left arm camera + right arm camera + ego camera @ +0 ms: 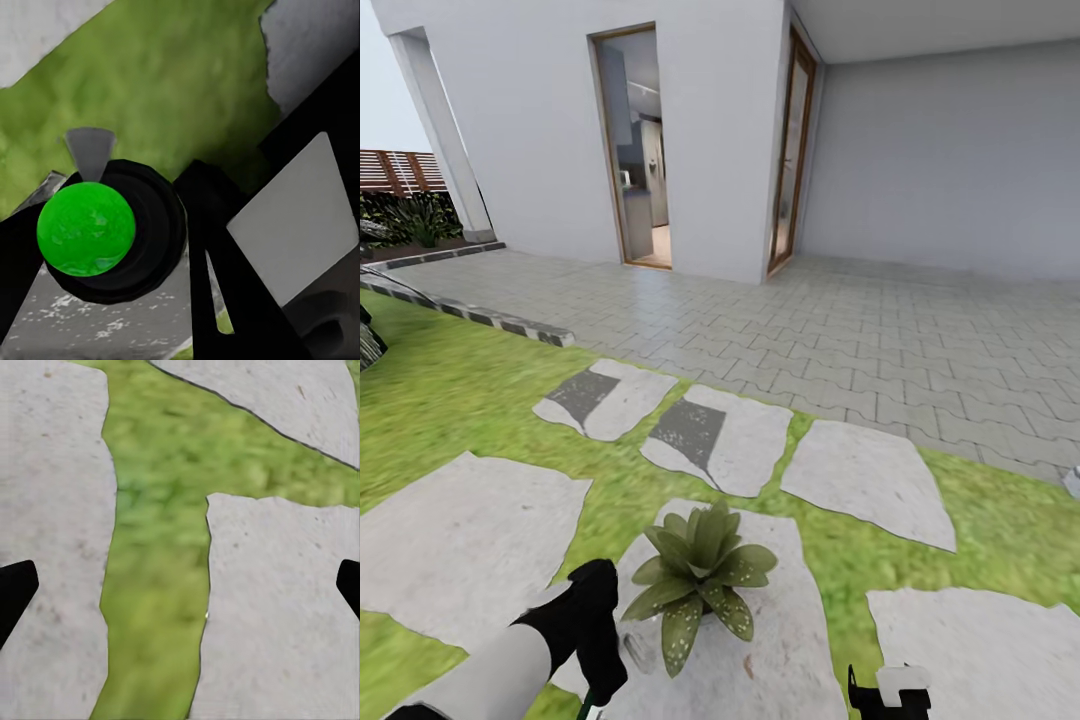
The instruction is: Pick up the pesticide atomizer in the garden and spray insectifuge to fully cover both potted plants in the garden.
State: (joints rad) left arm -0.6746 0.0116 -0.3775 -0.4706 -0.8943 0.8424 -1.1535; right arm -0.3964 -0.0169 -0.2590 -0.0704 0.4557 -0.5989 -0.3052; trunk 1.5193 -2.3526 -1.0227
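Left gripper (598, 640) first — closed, by the look of it, on the pesticide atomizer (146, 229), with black fingers (217, 255) pressed against either side of a round green-and-black body in the left wrist view. Seen almost end-on there, so hard to read the bottle's long axis; in the head view, only a green sliver poking out below the gripper, which suggests a roughly upright hold. Just beside this gripper, to its right and a little ahead: one potted plant (700, 575), a low rosette standing on a stepping stone (790, 640) in the lawn (450, 400). Already some insectifuge (680, 640) — whitish specks — on the right-hand leaves and on the lower front ones; far fewer on the inner and farther leaves, as far as can be told. Right gripper (888, 692) well off to the plant's other side, spread wide with nothing in it, dark fingertips (15, 592) at both edges of its wrist view over bare stone and grass. Clearly the left arm's job, then: nearer, and carrying the sprayer. Probably a matter of turning the nozzle toward the rosette's centre and far side. Cannot tell from these views which way the nozzle faces.
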